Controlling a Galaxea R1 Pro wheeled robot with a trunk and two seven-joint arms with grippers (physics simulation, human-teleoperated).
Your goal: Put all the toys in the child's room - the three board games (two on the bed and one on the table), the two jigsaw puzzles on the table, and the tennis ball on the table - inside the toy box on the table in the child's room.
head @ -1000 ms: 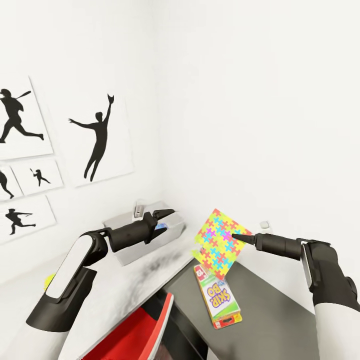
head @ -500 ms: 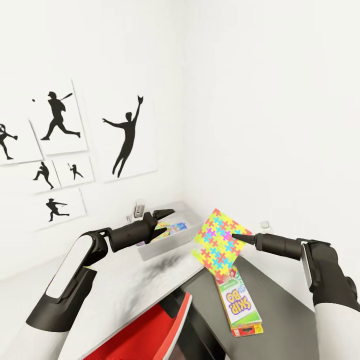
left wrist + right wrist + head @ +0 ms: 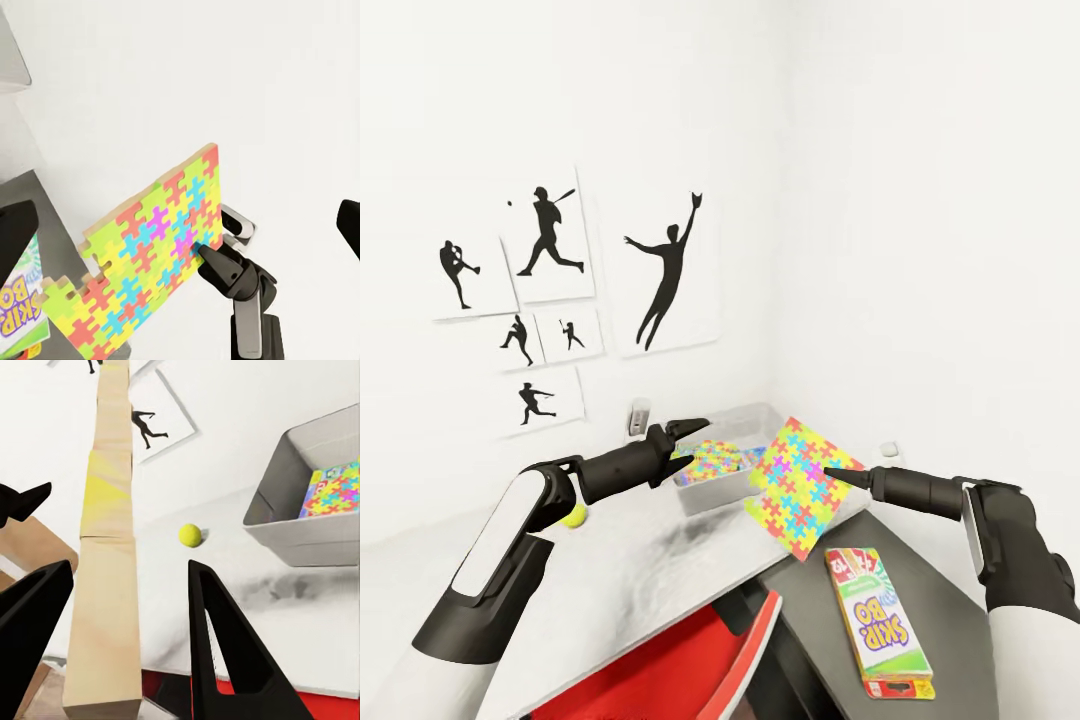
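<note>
Held puzzle: a bright jigsaw sheet point(image 3: 800, 487) sits in the right hand point(image 3: 830, 472), tilted up on edge in the air above the spot where the light-grey surface point(image 3: 620, 560) meets its dark-grey section point(image 3: 840, 640).
Right hand: its fingers point(image 3: 212, 262) pinch the sheet at one edge, closed down to the thickness of the sheet; in the right wrist view the sheet's tan edge point(image 3: 109, 547) runs between them.
Left hand: the left hand point(image 3: 695, 428) hangs above the light-grey surface, right at the near rim of the toy box point(image 3: 712, 487), fingers spread moderately apart, holding nothing.
Toy box: it stands at the far corner of the light-grey surface, against the wall corner, just beside the held sheet on its left.
Second puzzle: another jigsaw sheet point(image 3: 712, 462) lies flat inside the toy box, just beyond the left hand.
Tennis ball: the ball point(image 3: 573, 515) rests on the light-grey surface near its wall edge, beside the left forearm, well apart from the toy box.
Board game: the long Skip-Bo box point(image 3: 880, 620) lies flat on the dark-grey section, below and in front of the right hand, apart from the held sheet.
Wall: black sport silhouettes on white posters point(image 3: 550, 300) hang behind the surface.
Below the surface: a red chair point(image 3: 700, 665) shows at the near edge.
</note>
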